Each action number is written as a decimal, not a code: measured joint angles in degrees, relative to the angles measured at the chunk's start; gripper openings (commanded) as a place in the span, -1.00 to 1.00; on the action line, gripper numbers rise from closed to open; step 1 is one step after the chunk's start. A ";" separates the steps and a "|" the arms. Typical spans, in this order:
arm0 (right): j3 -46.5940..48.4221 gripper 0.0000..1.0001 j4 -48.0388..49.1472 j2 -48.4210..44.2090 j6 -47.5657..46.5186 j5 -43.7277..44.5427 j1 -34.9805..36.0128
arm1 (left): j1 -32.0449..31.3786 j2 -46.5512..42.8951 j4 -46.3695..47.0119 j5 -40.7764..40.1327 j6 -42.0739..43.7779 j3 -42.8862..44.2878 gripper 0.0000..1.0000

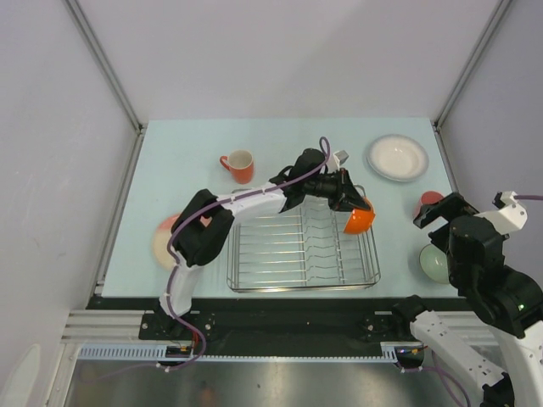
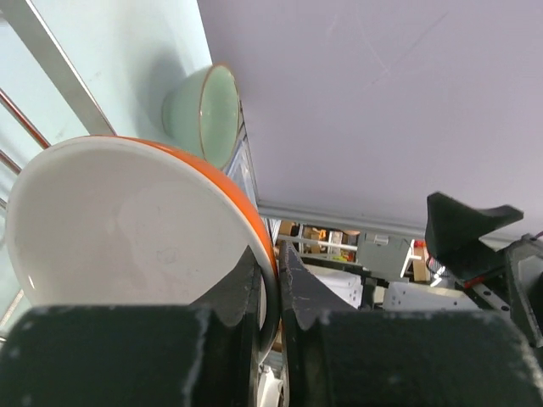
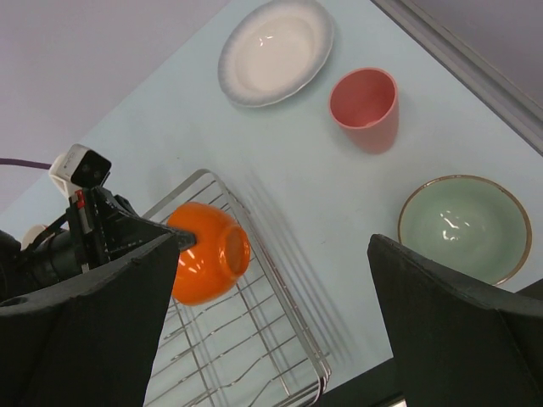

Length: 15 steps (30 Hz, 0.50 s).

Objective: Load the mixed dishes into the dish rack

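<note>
My white-sleeved left arm [image 1: 246, 202] stretches forward and to the right, elbow bent. My left end effector [image 1: 349, 202], black and two-fingered, is pinched tight on the rim of the orange-and-white bowl [image 1: 360, 221]. My black right arm [image 1: 492, 275] is folded up above its base, and my right end effector [image 1: 443, 210] has its fingers spread wide.

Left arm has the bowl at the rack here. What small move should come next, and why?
Probably lower the orange-and-white bowl a little into the right end of the dish rack before opening. The left gripper pinches its rim, and the bowl hangs tilted over the wires, apparently not resting yet.
</note>
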 measured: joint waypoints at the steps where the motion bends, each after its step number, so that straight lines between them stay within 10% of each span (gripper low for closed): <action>1: 0.26 0.99 -0.42 -0.22 0.20 -0.02 0.00 | 0.39 0.50 0.13 -0.11 0.02 0.59 -0.82; 15: -0.28 0.99 -1.11 3.50 1.03 -2.10 0.00 | 7.65 0.17 17.33 -2.49 -6.51 -10.86 -0.52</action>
